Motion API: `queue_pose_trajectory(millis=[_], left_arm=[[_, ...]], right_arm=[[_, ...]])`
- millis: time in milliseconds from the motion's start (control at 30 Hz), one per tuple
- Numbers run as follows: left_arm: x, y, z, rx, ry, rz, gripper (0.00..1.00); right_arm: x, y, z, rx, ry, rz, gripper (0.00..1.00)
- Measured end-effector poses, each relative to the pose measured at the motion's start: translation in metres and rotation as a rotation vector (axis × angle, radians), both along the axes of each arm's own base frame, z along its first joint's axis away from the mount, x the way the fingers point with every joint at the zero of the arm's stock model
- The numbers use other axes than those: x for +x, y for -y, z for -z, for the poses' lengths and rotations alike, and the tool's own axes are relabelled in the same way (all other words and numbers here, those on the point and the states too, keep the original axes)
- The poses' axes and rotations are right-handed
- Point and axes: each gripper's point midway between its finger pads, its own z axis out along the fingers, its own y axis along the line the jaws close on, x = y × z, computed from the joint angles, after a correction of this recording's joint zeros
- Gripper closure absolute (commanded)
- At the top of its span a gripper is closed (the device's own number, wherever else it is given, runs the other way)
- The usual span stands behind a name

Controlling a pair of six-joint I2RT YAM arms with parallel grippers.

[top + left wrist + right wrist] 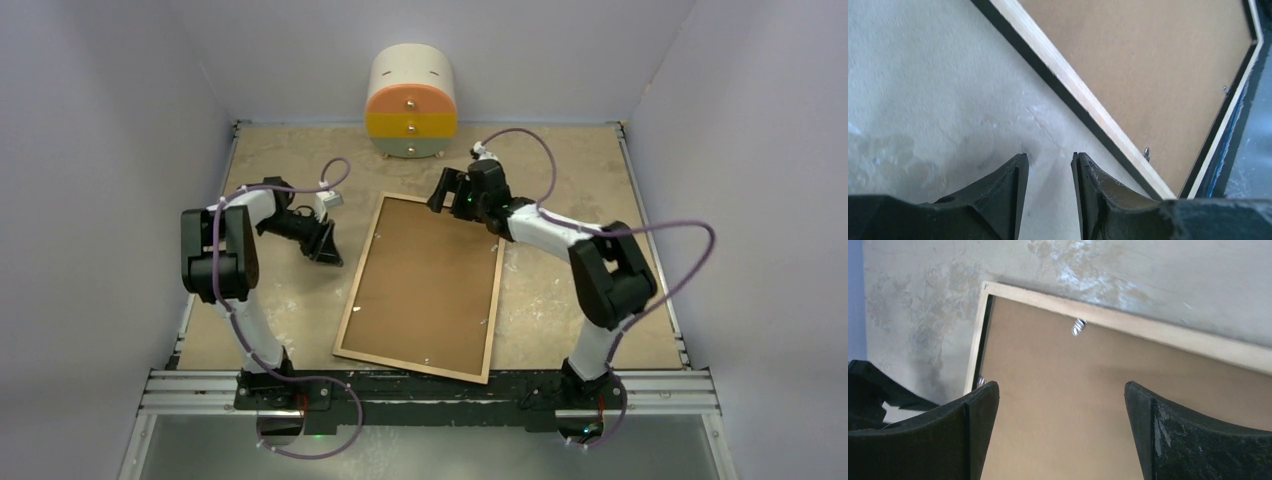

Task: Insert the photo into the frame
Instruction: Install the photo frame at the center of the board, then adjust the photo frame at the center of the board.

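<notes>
Nearest me, along the near edge of the worktop [560,160], sit the two arm bases, and just beyond them lies the frame [358,280], flat and back-side up, so I see its light wood rim with the black edge showing at the outside and the inside. It fills the middle of the worktop, skewed a little, with its near short side reaching the near edge and its far short side pointing toward the far edge. A plain brown backing board [425,285] sits inside the rim, and small metal tabs [1078,327] stand along the inner edge (whatever lies under the board is hidden from me). My left gripper [1049,159] hangs over bare tabletop just beside the frame's left long side, not touching it; its fingers [1010,190] are parted by a narrow gap with nothing between them. My right gripper [1062,390] hovers over the frame's far right corner with its jaws spread wide and empty, the board visible between them. At the far edge, well apart from everything, stands a small rounded drawer unit [412,105] in cream, orange and yellow.
</notes>
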Motion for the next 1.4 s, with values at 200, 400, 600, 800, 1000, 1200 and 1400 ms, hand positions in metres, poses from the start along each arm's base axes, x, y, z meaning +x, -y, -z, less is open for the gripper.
queue_pose_trajectory(millis=[200,400,600,800,1000,1200,1400], left_arm=[[-0.029,-0.01,0.007,0.073,0.021,0.005,0.59],[-0.051,-0.003,0.017,0.125,0.049,0.048,0.6],[-0.058,0.009,0.018,0.196,0.115,0.114,0.61],[-0.06,0.018,0.021,0.268,0.172,0.153,0.65],[-0.062,0.025,0.021,0.308,0.193,0.17,0.63],[-0.07,0.047,0.019,0.316,0.195,0.229,0.62],[-0.065,0.048,0.003,0.301,0.188,0.223,0.54]], right_arm=[[-0.048,0.059,-0.051,-0.057,0.039,0.123,0.01],[-0.107,0.117,-0.012,-0.128,-0.062,0.238,0.01],[-0.15,0.14,0.055,-0.18,-0.245,0.258,0.01],[-0.119,0.117,0.048,-0.029,-0.223,0.226,0.01],[-0.077,0.104,0.044,0.014,-0.232,0.216,0.01],[-0.032,0.104,0.035,-0.01,-0.216,0.231,0.01],[-0.032,0.116,0.008,-0.132,-0.139,0.276,0.04]])
